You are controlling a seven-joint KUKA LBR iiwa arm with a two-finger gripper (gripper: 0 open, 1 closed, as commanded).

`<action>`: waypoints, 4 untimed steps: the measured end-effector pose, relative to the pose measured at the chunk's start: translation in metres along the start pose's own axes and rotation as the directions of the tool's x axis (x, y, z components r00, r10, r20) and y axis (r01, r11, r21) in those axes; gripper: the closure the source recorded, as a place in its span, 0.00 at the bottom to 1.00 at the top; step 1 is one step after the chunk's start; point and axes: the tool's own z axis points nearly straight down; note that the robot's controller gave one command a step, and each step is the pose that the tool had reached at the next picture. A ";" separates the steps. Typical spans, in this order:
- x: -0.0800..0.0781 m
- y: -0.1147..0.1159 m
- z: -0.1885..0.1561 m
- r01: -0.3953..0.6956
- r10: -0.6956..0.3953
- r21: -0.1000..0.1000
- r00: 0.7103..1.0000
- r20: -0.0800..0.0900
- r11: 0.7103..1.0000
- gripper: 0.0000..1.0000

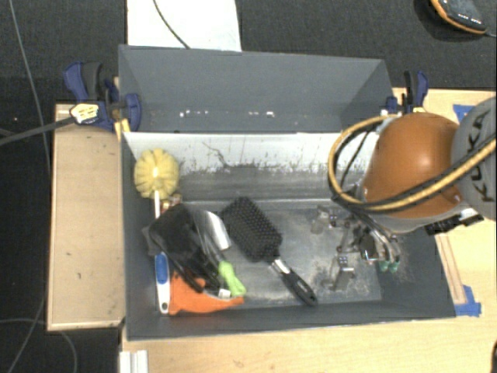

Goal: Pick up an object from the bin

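Camera view: the arm comes in from the right, its orange cover [408, 165] looped by yellow-and-black cables [342, 162]. The gripper [351, 261] hangs below the cover, over bare, scuffed floor in the right part of the grey bin [233, 150]. Whether the jaws are open or closed cannot be told. Nothing is seen between them.

Nearest thing is a black hairbrush [256, 235], lying flat to the left of the jaws.
- Its long axis runs on a diagonal.
- The bristled head is at the far, upper-left end.
- The thin handle points down and right, toward the jaws.
- The handle tip lies near them on their left, a little lower in the view and apart from them.

Further left of the jaws, well apart, a heap sits against the bin's left wall.
- A black bundle [182, 247] with a white-grey piece [216, 230] touching it on the side nearer the jaws.
- A green piece [231, 280].
- An orange piece [198, 300] at the bottom.
- A blue-and-white stick [161, 282] on the far side.

Above the heap, in the far-left back corner, lies a round yellow brush [157, 173], its stem pointing down toward the heap.
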 end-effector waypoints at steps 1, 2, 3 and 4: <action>-0.002 0.000 -0.004 0.000 0.000 0.000 1.000 0.009 1.000 0.00; -0.002 0.023 0.096 -0.290 0.290 -0.003 0.957 0.007 0.957 0.00; -0.001 0.053 0.032 0.060 -0.059 -0.001 0.998 0.015 0.998 0.00; 0.002 0.002 0.093 -0.456 0.456 -0.002 0.890 0.003 0.890 0.00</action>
